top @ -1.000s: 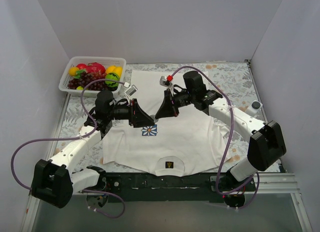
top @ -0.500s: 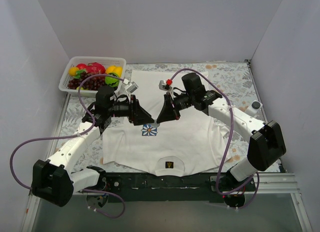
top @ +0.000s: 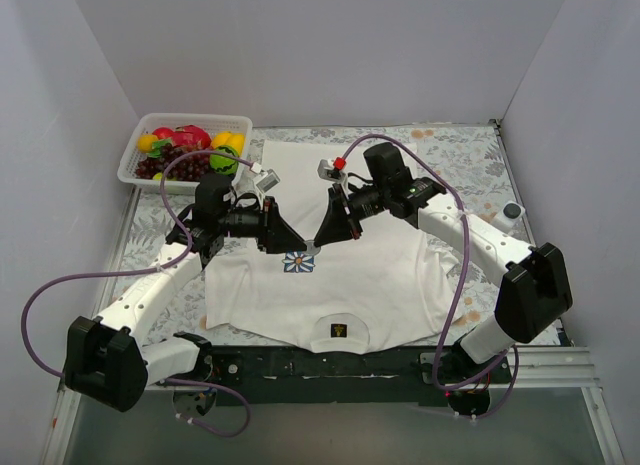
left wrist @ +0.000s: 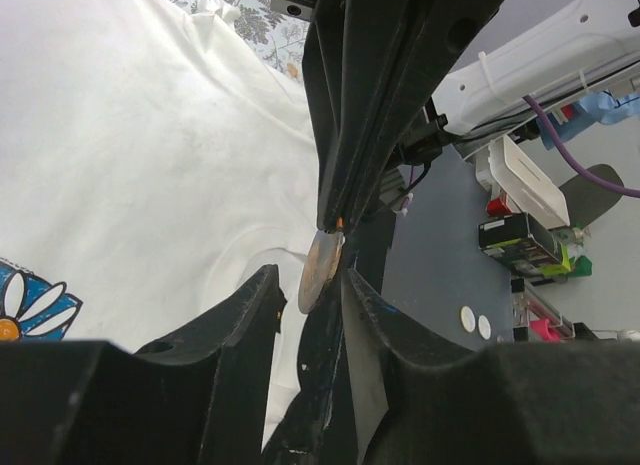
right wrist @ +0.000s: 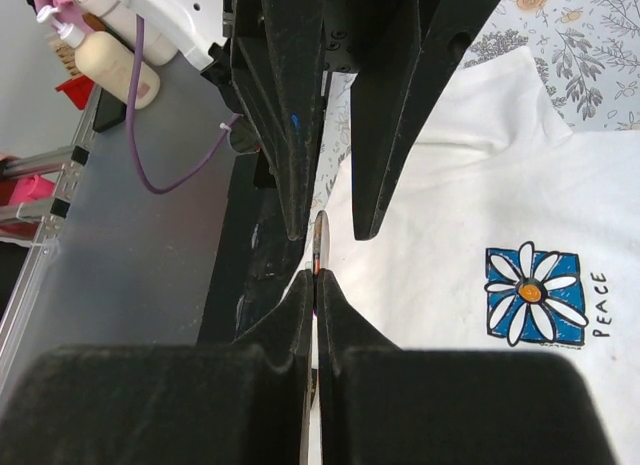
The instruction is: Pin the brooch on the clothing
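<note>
Shirt: large white short-sleeved fabric T-shirt [top: 370, 275], plain.
Emblem: square blue chest patch [top: 298, 262], white daisy petals, orange centre, "PEACE" in black beside it.
Neck label: small black tag [top: 339, 332], gold mark.
Counter: pale cloth-covered counter [top: 465, 155], grey sprigs, peach blossoms.
Basket: white plastic mesh basket [top: 195, 117]; fruit [top: 185, 150] red, yellow, green, dark purple.
Grippers: left gripper [left wrist: 310, 280] and right gripper [right wrist: 315, 277], black.
Brooch: thin round metal brooch [left wrist: 320, 270], dull silver-bronze.
Cable: thin purple cable [top: 376, 135].

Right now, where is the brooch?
In the left wrist view, the brooch sits pinched at the right tool's tip, between the left tool's open fingers, above the shirt.
</note>
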`<state>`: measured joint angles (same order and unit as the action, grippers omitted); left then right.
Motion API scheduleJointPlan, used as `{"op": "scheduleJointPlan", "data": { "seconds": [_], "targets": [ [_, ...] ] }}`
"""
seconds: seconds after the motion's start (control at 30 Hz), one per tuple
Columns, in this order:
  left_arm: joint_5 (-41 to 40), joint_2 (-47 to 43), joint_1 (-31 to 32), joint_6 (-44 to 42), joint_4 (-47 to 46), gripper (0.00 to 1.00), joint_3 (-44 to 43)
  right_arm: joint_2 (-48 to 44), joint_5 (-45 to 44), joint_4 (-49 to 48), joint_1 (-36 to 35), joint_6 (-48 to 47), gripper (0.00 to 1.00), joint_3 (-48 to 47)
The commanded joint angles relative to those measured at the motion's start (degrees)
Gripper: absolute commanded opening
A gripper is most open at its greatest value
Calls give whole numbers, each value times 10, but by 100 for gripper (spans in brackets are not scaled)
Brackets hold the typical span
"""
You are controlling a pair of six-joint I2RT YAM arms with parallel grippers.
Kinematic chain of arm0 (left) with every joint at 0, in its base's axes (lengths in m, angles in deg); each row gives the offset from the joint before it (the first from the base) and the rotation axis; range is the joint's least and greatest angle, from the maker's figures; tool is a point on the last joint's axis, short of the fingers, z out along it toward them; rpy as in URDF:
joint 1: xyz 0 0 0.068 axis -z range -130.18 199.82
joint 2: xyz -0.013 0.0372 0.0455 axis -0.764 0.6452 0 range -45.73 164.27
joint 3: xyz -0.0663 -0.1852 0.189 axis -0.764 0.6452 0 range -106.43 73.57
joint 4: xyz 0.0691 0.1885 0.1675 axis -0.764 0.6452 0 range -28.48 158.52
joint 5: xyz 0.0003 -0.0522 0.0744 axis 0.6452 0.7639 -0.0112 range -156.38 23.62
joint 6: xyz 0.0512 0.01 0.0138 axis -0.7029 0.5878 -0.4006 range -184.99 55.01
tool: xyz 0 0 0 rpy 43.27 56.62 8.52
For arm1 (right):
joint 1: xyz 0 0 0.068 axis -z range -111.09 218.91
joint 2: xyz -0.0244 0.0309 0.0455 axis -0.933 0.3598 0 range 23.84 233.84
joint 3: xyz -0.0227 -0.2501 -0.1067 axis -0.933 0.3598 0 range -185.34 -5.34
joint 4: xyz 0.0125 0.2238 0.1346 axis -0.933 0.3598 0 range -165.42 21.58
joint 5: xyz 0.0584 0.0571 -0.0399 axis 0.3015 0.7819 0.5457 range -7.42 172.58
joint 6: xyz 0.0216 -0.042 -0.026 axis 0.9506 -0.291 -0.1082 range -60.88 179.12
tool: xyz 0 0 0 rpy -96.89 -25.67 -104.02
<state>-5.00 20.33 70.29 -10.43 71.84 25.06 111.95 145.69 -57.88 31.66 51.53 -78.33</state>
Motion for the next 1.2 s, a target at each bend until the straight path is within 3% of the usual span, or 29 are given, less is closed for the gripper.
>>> {"op": "scheduleJointPlan", "data": {
  "seconds": [0.0,0.07,0.13,0.17,0.33,0.4,0.5,0.77,0.83,0.87,0.97,1.17],
  "targets": [
    [25,-7,3,-11,5,31,3,-15,10,10,-3,-11,1,-27],
    [28,-5,9,-13,4,26,3,-15,8,7,-3,-11,1,-23],
    [21,-2,9,-10,2,4,3,-14,10,7,-3,-10,1,-23],
    [22,-1,11,-9,2,0,2,-11,9,8,-3,-8,1,-25],
    [26,2,22,-11,2,2,3,-15,9,-14,-3,6,1,-15],
    [27,5,26,-9,2,7,2,-17,9,-24,-4,14,1,-14],
    [32,9,32,-10,1,0,3,-22,8,-35,-4,20,1,-8],
    [1,3,38,-3,-18,0,7,-29,-11,-56,-4,28,2,0],
    [-12,-6,38,-3,-17,0,8,-40,-21,-62,-4,34,11,4],
    [-19,-9,38,-3,-18,0,9,-44,-32,-71,-4,36,26,7],
    [-30,-25,38,-6,-22,0,16,-68,-54,-100,-3,44,44,33],
    [-29,-50,38,-2,-29,0,16,-88,-50,-107,2,48,50,58]
  ]
}}
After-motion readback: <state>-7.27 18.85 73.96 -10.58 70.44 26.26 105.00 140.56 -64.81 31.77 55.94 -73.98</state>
